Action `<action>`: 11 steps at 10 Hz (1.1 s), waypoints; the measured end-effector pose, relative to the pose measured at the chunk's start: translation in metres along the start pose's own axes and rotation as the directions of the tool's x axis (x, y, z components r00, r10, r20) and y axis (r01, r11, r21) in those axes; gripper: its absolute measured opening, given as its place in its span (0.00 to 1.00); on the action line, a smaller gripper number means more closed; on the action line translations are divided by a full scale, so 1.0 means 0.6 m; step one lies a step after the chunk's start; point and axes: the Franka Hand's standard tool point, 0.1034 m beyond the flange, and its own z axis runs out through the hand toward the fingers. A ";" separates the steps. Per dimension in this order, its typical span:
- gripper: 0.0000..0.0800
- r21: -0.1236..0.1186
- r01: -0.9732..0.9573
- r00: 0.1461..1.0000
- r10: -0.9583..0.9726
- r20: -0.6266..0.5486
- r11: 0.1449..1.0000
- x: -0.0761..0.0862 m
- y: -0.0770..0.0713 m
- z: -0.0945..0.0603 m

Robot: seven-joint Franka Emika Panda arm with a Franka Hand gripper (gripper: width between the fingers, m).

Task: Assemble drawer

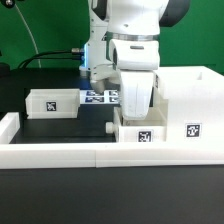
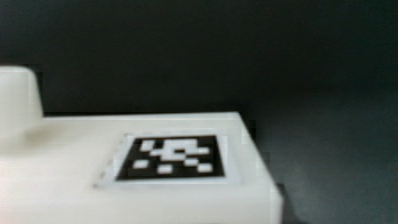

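Note:
A small white drawer tray [image 1: 140,130] with a square tag stands on the dark table, right beside the tall white box casing [image 1: 190,100] on the exterior view's right. My gripper [image 1: 134,108] reaches straight down into this tray. Its fingertips are hidden against the white plastic, so I cannot tell how the jaws stand. The wrist view shows a tagged white face of the tray [image 2: 173,158] very close, with no fingers visible. A second white tray [image 1: 52,102] with a tag lies apart on the exterior view's left.
The marker board [image 1: 100,97] lies flat behind the arm. A low white border rail [image 1: 90,152] runs along the front and up the left side. Dark table [image 2: 302,60] shows beyond the tray.

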 end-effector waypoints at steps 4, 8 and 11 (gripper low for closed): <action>0.05 0.000 -0.047 0.999 0.047 -0.006 0.999 0.012 0.000 0.000; 0.18 0.000 -0.056 0.998 0.056 -0.004 0.998 0.010 0.001 -0.007; 0.74 0.004 -0.064 0.998 0.064 0.008 0.998 0.006 0.008 -0.052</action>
